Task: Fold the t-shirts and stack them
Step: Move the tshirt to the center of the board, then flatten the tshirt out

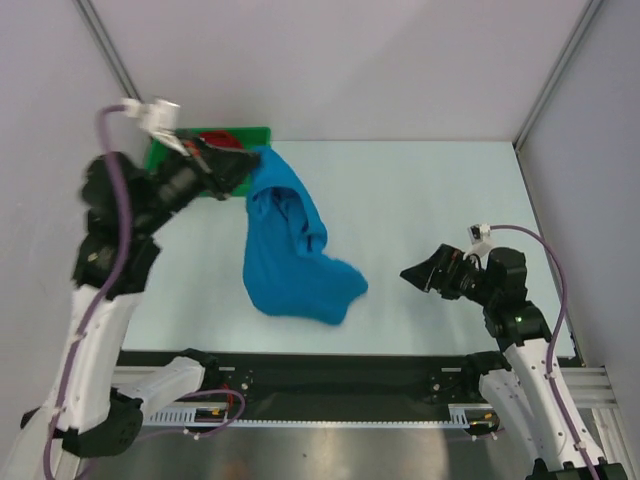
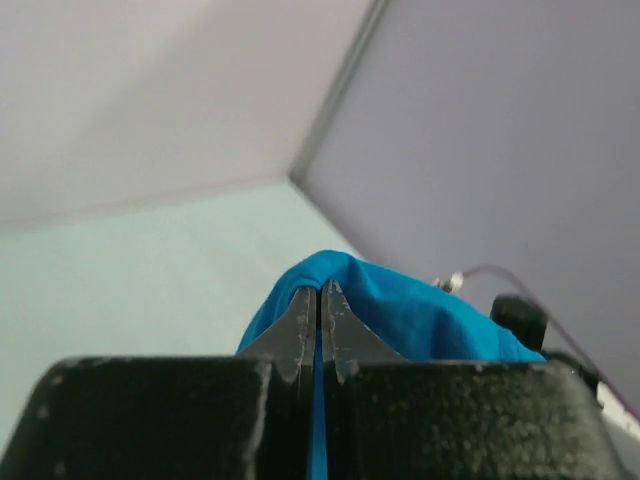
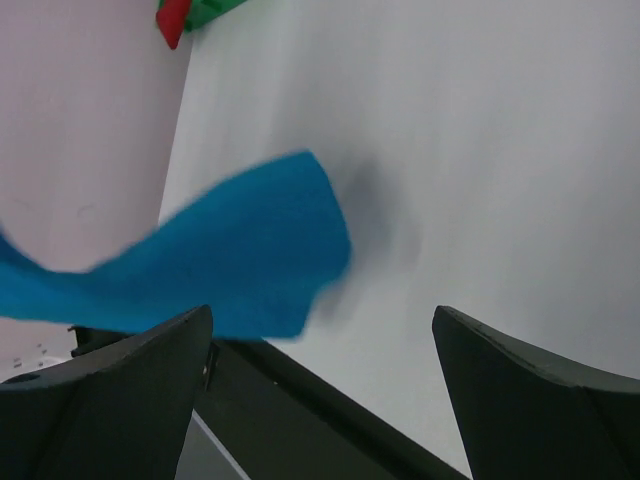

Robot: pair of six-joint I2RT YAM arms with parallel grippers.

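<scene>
The bright blue t-shirt (image 1: 290, 250) hangs bunched from my left gripper (image 1: 243, 170), its lower end swinging above the table near the middle. The left gripper (image 2: 320, 290) is shut on the shirt's top edge (image 2: 400, 310), held raised near the back left. The red t-shirt (image 1: 222, 139) lies in the green tray (image 1: 258, 134) at the back left, mostly hidden behind the left arm. It also shows in the right wrist view (image 3: 172, 20). My right gripper (image 1: 410, 273) is open and empty at the right, low over the table, pointing toward the blue shirt (image 3: 220, 250).
The pale table (image 1: 430, 200) is walled at the back and both sides. A black rail (image 1: 330, 375) runs along the near edge between the arm bases. The green tray stands against the back wall.
</scene>
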